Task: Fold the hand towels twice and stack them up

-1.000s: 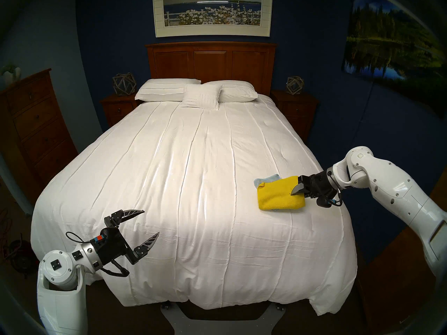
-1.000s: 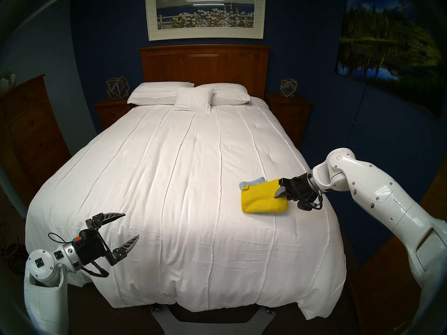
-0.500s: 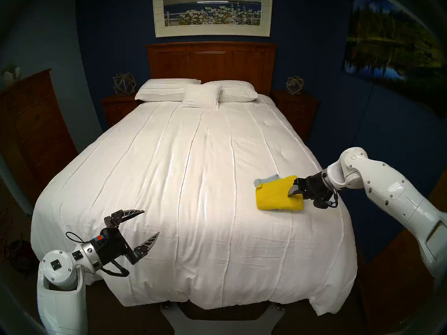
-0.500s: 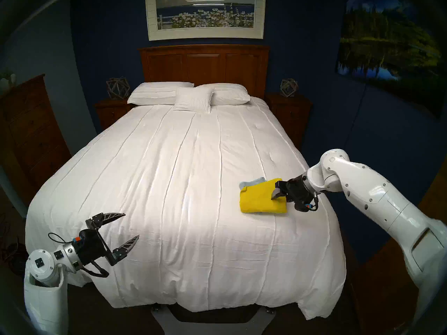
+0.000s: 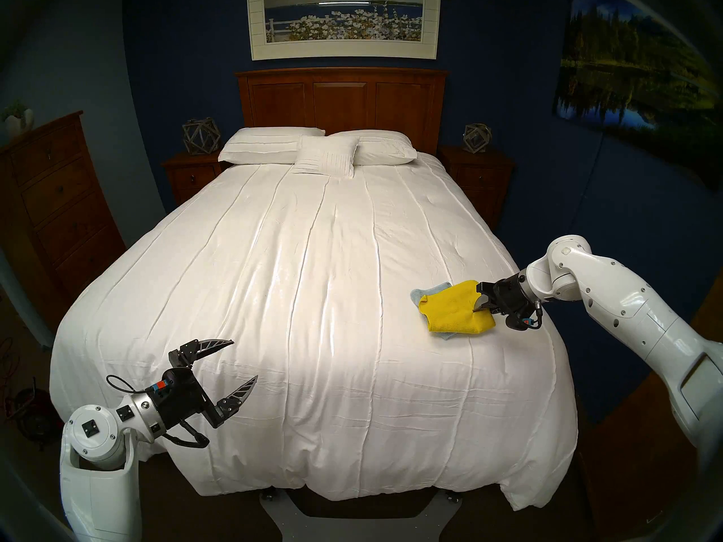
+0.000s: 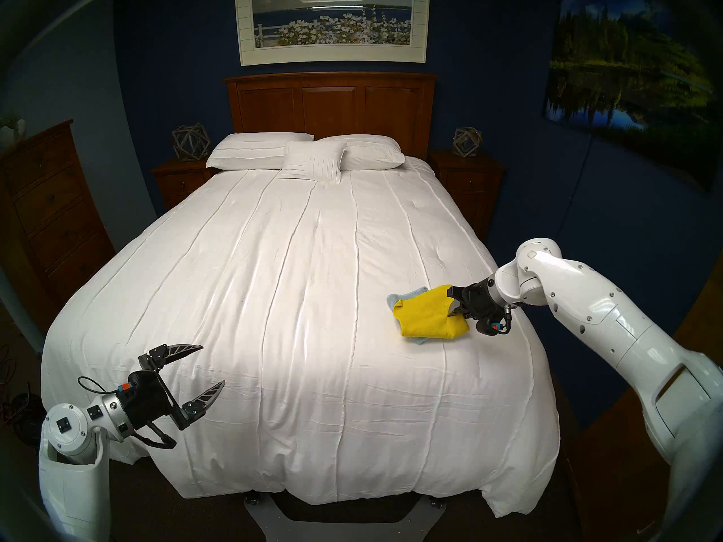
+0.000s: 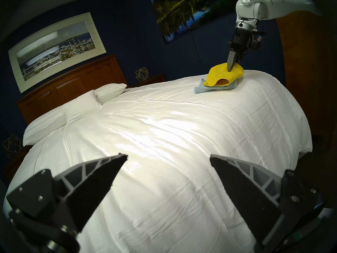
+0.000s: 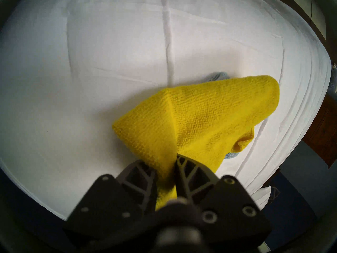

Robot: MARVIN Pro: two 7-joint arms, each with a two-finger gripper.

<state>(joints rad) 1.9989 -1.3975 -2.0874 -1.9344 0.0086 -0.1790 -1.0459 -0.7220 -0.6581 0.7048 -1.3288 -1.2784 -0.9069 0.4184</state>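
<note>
- Your right gripper [image 8: 168, 162] had its fingers [image 8: 189, 169] clenched on a bunched fold of the yellow towel [image 5: 455, 310], near the right edge of the white bedspread [image 5: 313, 295].
- You could see the yellow towel tented upward at the pinch in the right wrist view, its far end draping down onto the grey-blue towel [image 7: 201, 88].
- The grey-blue towel lay flat beneath the yellow one, a corner [image 5: 424, 293] peeking out on the headboard side and a sliver showing at the near edge.
- Your left gripper [image 5: 244, 361] hung over the bed's near left corner, fingers [image 7: 102, 176] spread wide and released, gripping nothing, well apart from both towels.
- Three white pillows [image 5: 328, 150] sat at the wooden headboard [image 5: 340, 95].
</note>
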